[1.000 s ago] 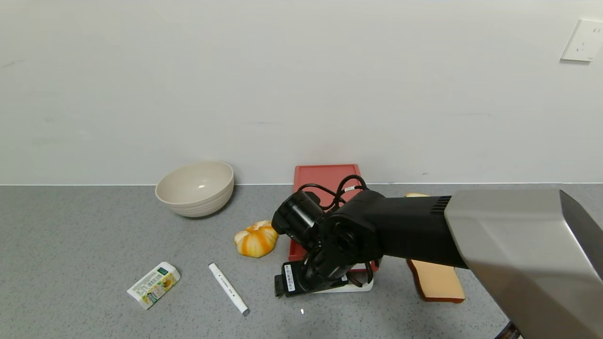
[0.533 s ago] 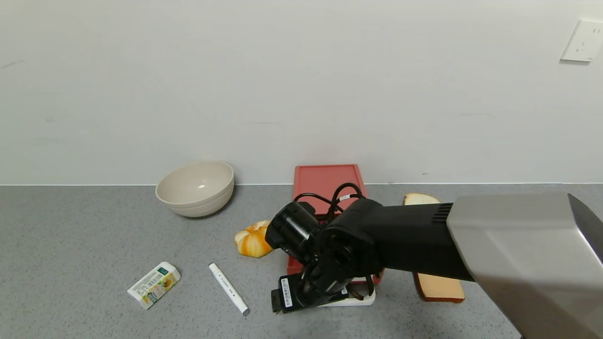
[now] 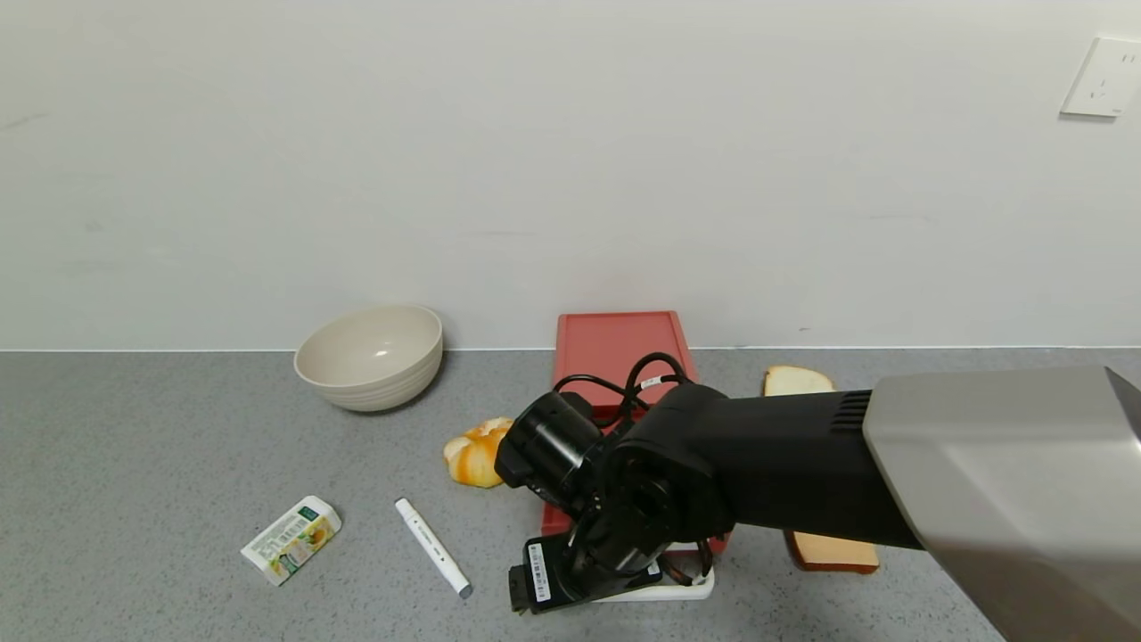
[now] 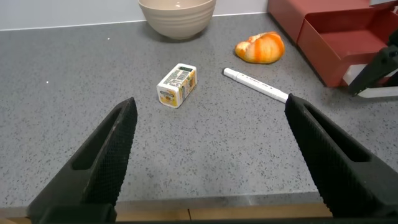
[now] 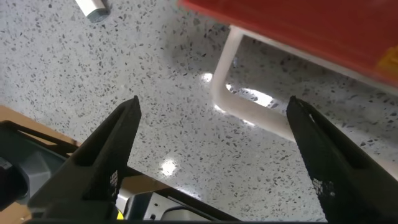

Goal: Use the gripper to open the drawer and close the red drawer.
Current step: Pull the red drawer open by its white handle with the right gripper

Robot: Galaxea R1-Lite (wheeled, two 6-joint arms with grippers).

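The salmon-red drawer (image 3: 615, 343) stands by the back wall, and its tray is slid out toward me. The tray's white loop handle (image 3: 688, 588) sticks out from under my right gripper (image 3: 615, 575). The black hand, with its barcode label and camera, covers the tray's front. In the right wrist view the jaws (image 5: 213, 106) stand wide apart just above the grey top. The handle (image 5: 249, 109) and the red tray front (image 5: 298, 25) lie just past the fingertips. The left wrist view shows the open tray (image 4: 354, 31). My left gripper (image 4: 211, 102) is open and empty over the table's front edge.
A beige bowl (image 3: 370, 355) stands at the back left. An orange pumpkin-like thing (image 3: 471, 455) lies left of the drawer. A white marker (image 3: 432, 547) and a small carton (image 3: 291, 539) lie front left. A bread slice (image 3: 829, 548) lies right of the drawer.
My right gripper has moved toward the table's front edge. The white handle and the tray have come with it, so the drawer stands further open.
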